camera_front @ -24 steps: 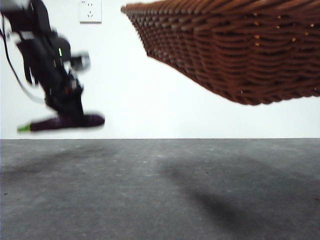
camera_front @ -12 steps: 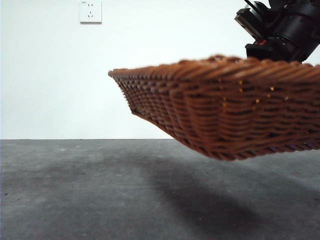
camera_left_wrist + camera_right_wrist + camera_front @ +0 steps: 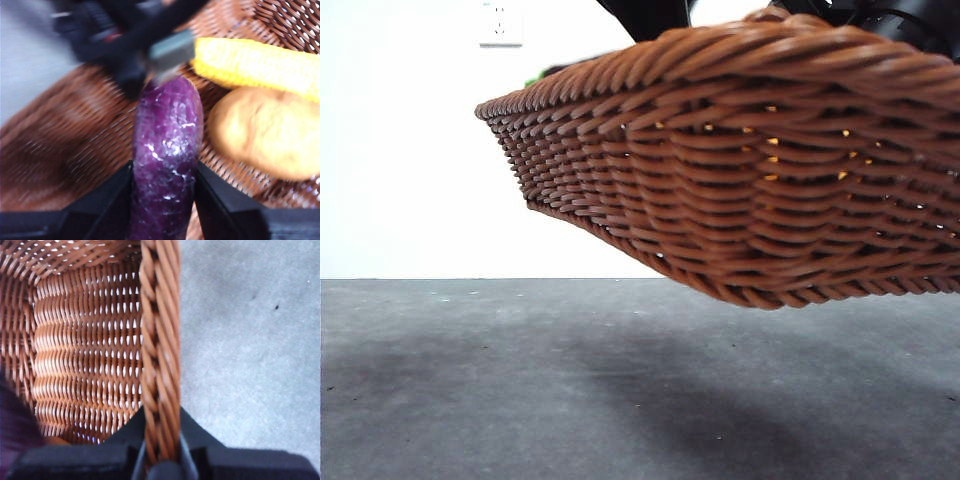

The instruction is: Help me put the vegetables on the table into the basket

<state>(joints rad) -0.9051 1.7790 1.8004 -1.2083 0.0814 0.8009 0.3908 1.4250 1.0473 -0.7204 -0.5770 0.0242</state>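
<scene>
Table: The dark grey table (image 3: 520,400) lay in the foreground under a broad shadow, with no vegetable showing on it in the front view.

Basket: The woven wicker basket (image 3: 750,190) hung tilted in the air, clear of the table, closer to the camera and larger in the front view than half a second earlier.

Right gripper: The right gripper (image 3: 160,460) was clamped on the basket's braided rim (image 3: 160,355), one jaw inside the wall and one outside, carrying the basket's weight.

Left gripper: The left gripper (image 3: 164,200) was over the basket's inside, its jaws pressed against both flanks of the purple eggplant (image 3: 167,155). A second earlier that eggplant had hung far off to the side above the table; here a sliver of its green stem (image 3: 533,79) peeked over the rim.

Contents: The tan potato (image 3: 260,132) and the bumpy yellow corn cob (image 3: 255,65) already lay on the basket's floor, touching or nearly so; the eggplant was just beside the potato. Whether it rested on the wicker could not be told.

Meaning: The last vegetable had reached the basket, so the task looked close to done, only the letting-go and setting the basket down remaining.
</scene>
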